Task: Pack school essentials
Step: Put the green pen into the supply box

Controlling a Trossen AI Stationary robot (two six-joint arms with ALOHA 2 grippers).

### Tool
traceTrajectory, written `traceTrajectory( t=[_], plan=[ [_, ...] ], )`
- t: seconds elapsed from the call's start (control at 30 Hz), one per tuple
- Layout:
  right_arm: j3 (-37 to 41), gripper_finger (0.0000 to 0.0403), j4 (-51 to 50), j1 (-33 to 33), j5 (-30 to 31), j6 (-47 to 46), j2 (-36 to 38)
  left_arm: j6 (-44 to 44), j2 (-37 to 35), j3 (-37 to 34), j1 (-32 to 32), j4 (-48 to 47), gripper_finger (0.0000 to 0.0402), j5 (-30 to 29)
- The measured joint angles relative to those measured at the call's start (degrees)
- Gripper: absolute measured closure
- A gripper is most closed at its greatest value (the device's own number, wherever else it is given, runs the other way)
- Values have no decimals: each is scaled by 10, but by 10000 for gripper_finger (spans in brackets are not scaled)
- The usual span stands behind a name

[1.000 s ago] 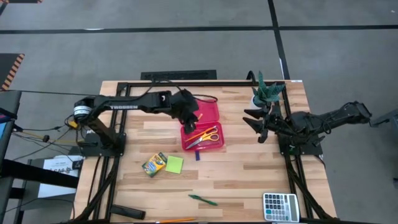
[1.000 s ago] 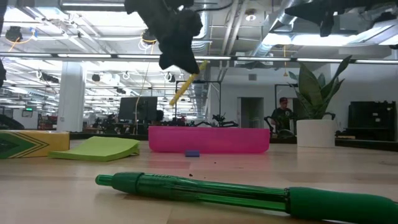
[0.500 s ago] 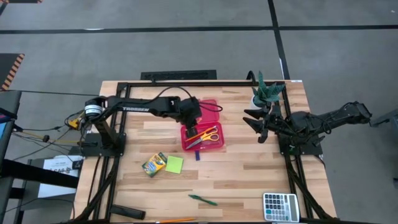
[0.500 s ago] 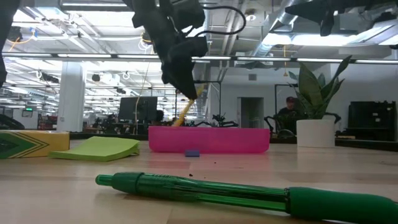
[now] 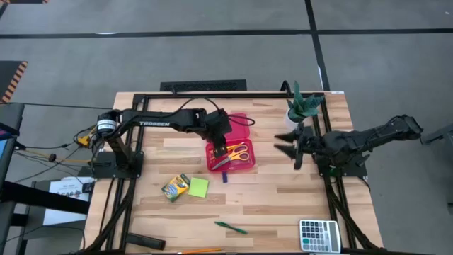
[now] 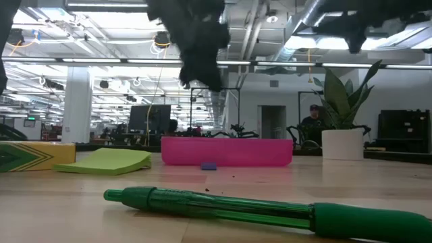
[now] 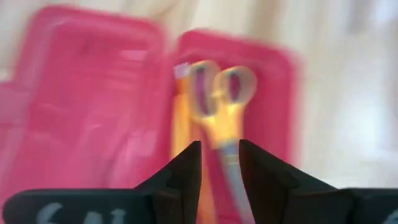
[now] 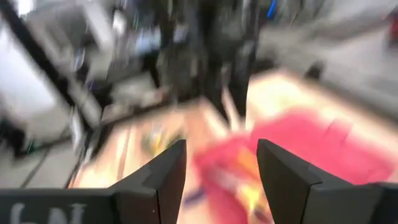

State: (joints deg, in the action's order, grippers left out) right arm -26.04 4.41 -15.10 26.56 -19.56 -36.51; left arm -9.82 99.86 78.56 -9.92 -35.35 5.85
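My left gripper point(image 5: 221, 148) hangs open with a narrow gap just above the tray of the open pink case point(image 5: 241, 125), and nothing is between its fingers. In the left wrist view point(image 7: 219, 163) it looks down on the orange-yellow-handled scissors point(image 7: 217, 102) and an orange pencil point(image 7: 180, 127), both lying in the tray. My right gripper point(image 5: 284, 144) is open, in the air to the right of the case. On the near side lie the crayon box point(image 5: 175, 187), lime sticky-note pad point(image 5: 199, 187), blue eraser point(image 5: 225, 177), green pen point(image 5: 231, 227) and an orange pencil point(image 5: 198, 250).
The potted plant point(image 5: 303, 106) stands at the far right, beside my right arm. The grey calculator point(image 5: 318, 235) lies at the near right corner. In the low view the green pen point(image 6: 270, 210) lies close in front, and the pink case point(image 6: 226, 151) is behind it. Bare wood lies between case and calculator.
My left gripper carried a yellow-orange pencil, hanging slanted below it, from over the lid toward the near edge and down into the tray. The pencil no longer hangs from it and lies in the case. My right gripper has moved a little down.
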Motion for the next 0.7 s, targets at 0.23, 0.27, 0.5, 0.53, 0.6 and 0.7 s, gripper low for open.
traceTrajectory(
  t=[0.23, 0.27, 0.5, 0.53, 0.6, 0.7],
  plan=[
    [-4, 194, -26, -69, -69, -49, -157, -74, -58, 67, 59, -20, 286, 22],
    [-8, 195, -18, -81, -70, -47, -186, -90, -69, 71, 70, -21, 285, 6],
    [-37, 201, 119, -173, -70, -16, -390, -204, -131, 85, 156, -7, 284, -139],
    [-44, 201, 138, -184, -70, -17, -414, -213, -139, 85, 170, -8, 284, -161],
    [-57, 201, 165, -200, -65, -23, -449, -234, -149, 85, 195, -8, 284, -201],
    [-83, 201, 185, -218, -53, -39, -488, -246, -160, 85, 229, -8, 284, -230]
  ],
)
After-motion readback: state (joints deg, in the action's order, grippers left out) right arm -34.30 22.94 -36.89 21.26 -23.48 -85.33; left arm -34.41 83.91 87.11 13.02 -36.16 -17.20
